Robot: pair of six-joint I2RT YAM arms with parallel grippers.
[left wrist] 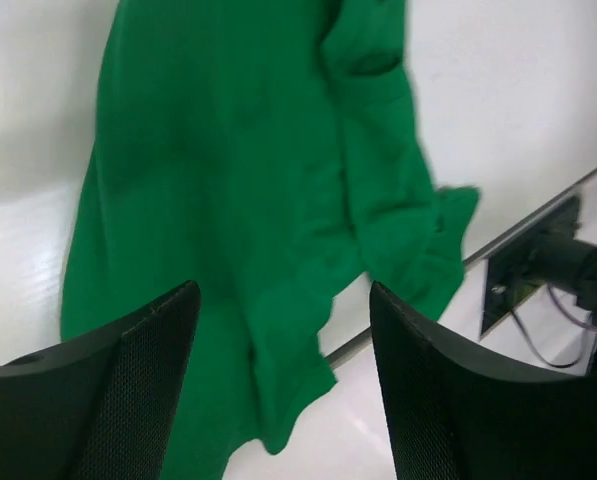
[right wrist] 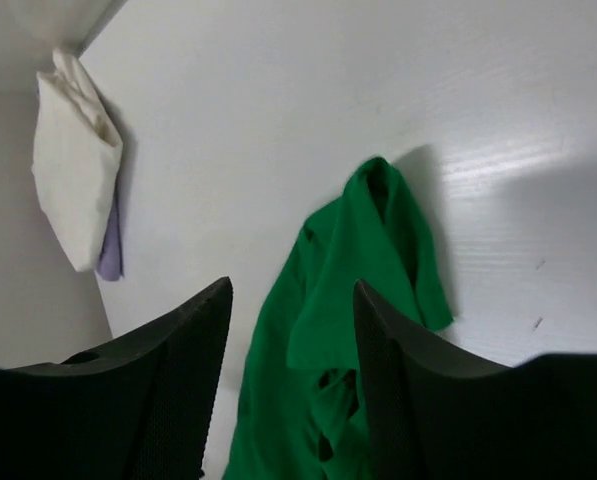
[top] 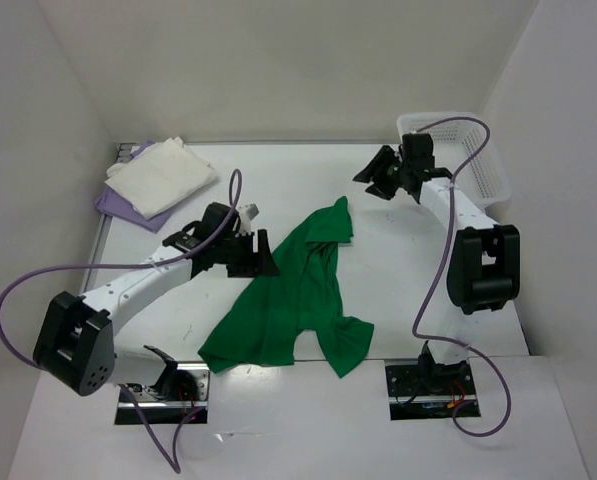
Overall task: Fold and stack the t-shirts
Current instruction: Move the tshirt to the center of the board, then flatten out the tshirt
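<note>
Left gripper (left wrist: 283, 290) hangs over the green t-shirt (left wrist: 248, 200) — crumpled, unfolded, twisted.

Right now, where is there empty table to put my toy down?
Bare table runs along the far edge, between the folded stack and the right gripper, and again between the green shirt and the right arm. Crowded: the middle, where the green shirt sprawls beside the left gripper, and the far right corner with the basket.
</note>
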